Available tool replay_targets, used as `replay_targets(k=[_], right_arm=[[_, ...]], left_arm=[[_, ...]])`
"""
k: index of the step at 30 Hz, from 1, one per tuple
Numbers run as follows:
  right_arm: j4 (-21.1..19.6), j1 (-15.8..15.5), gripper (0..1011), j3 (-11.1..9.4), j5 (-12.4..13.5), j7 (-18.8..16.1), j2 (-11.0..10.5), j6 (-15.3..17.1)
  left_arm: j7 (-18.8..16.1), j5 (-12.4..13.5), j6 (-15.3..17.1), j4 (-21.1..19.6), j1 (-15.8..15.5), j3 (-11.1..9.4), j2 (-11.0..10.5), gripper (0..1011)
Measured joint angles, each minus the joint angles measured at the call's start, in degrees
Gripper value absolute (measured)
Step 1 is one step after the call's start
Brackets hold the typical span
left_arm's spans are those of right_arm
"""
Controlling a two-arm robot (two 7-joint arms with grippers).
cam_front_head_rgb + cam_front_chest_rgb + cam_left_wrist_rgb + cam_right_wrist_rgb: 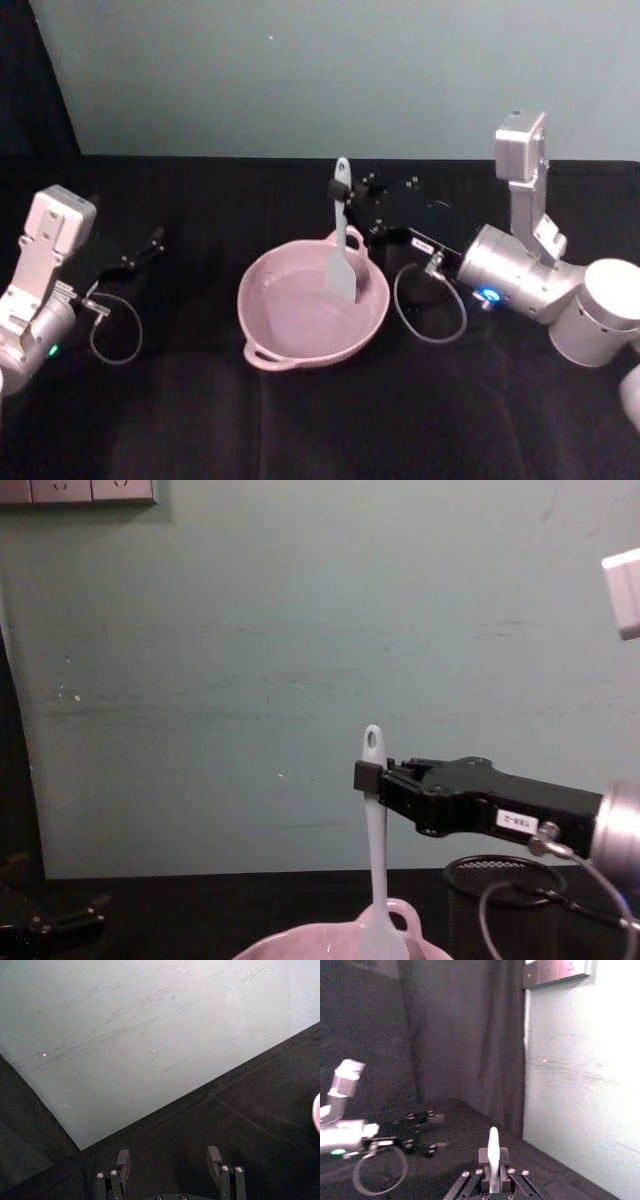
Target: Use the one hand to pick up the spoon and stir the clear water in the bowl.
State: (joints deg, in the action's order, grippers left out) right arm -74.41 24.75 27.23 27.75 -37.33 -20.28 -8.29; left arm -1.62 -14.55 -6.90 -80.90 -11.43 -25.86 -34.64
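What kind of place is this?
Probably a robot test bench, not a kitchen: a table draped in black cloth, a bare pale wall, the right gripper holding a spoon in a pink bowl, the left gripper parked.

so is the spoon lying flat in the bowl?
No, the spoon stands upright, its handle clamped in the right gripper, blade end down over the bowl.

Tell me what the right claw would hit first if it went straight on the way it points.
Nothing close: the right claw, shut on the spoon, points level above the bowl; ahead looks free up to the dark curtain, depth unclear.
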Motion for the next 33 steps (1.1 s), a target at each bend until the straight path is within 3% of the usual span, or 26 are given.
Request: replay_targets(k=[7,15,24,33], right_arm=[[-6.29,-3.37,114,0.39,3.40,-2.44,-3.10,2.48],[-9.08,-4.51,114,2.36,4.88,-3.23,-4.05,3.74],[-7.35,-3.05,114,5.07,4.55,-2.83,-2.28,3.50],[-0.95,0.16,114,6.25,2.55,-1.24,2.04,0.19]], left_arm=[[0.00,0.00,0.00,0.00,0.00,0.00,0.00,1011],[0.00,0.00,0.00,0.00,0.00,0.00,0.00,1011],[0.00,0.00,0.00,0.00,0.00,0.00,0.00,1011],[0.00,0.00,0.00,0.00,0.00,0.00,0.00,1011]])
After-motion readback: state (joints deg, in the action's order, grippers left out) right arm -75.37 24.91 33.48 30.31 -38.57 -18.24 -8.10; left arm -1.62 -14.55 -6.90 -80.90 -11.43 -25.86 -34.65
